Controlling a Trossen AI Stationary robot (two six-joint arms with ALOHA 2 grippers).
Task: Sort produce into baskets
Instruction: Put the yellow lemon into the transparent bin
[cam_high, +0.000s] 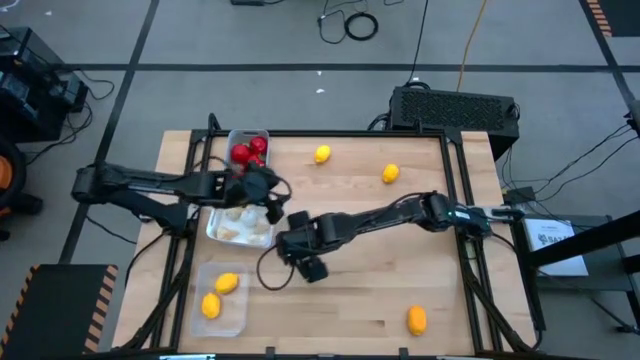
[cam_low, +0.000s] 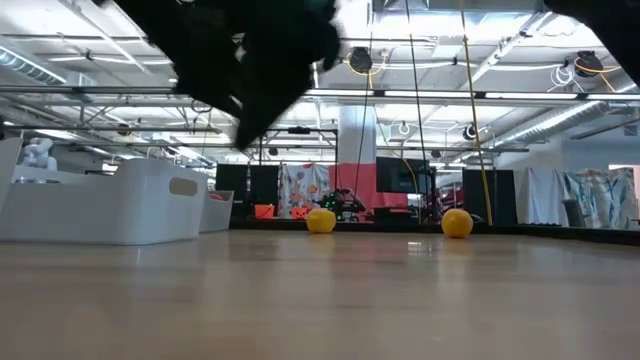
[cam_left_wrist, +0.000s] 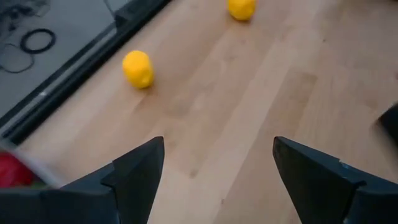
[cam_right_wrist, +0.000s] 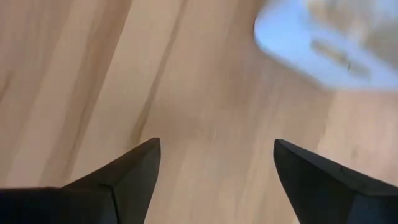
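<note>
Dark arms meet mid-table — right claw (cam_right_wrist: 214, 180) empty, spread.

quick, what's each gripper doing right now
left gripper: open, holding nothing
right gripper: open, holding nothing

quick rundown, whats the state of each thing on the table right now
grey translucent tray: holds red round fruits
white tray: holds whitish garlic-like bulbs
clear tray: holds two yellow lemons
three yellow-orange lemons: loose on the wooden table, unsorted
left hand: open, empty, beside the white tray
right hand: open, empty, near the white tray
</note>
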